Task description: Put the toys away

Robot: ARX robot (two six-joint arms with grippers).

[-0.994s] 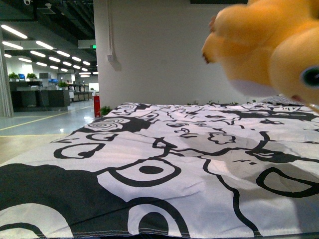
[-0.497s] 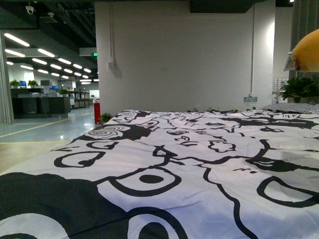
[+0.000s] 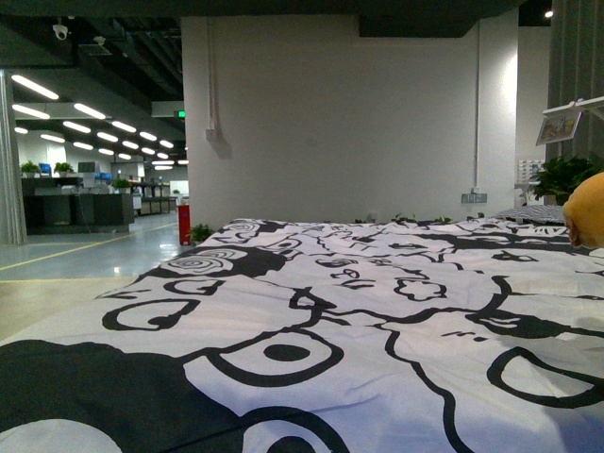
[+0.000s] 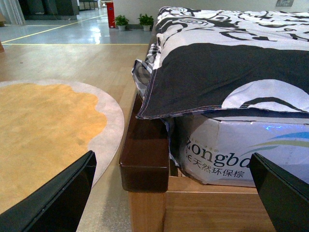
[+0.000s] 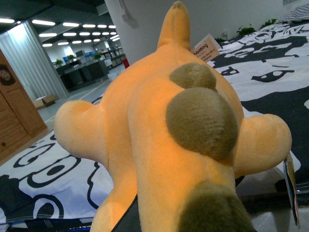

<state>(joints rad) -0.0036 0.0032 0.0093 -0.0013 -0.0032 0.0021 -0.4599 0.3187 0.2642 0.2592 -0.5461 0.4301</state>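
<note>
Your left gripper (image 4: 171,193) stood fingers apart at the bed corner, mattress wrap (image 4: 227,162) read "Zongb…", orange plush toy (image 5: 164,135) hung over bedspread (image 3: 311,311) edge, right gripper's fingers hidden, couldn't tell you.

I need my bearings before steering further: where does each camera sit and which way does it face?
Front: on the body, looking across the black-and-white duvet toward a white wall; no arm shows, only a sliver of plush toy far right.
Left wrist: low beside the bed corner, facing the bed frame; open left pincer flanks the picture.
Right wrist: close behind the plush toy, above the duvet; right pincer hidden.
Shared: duvet in all; toy in front and right wrist.
</note>
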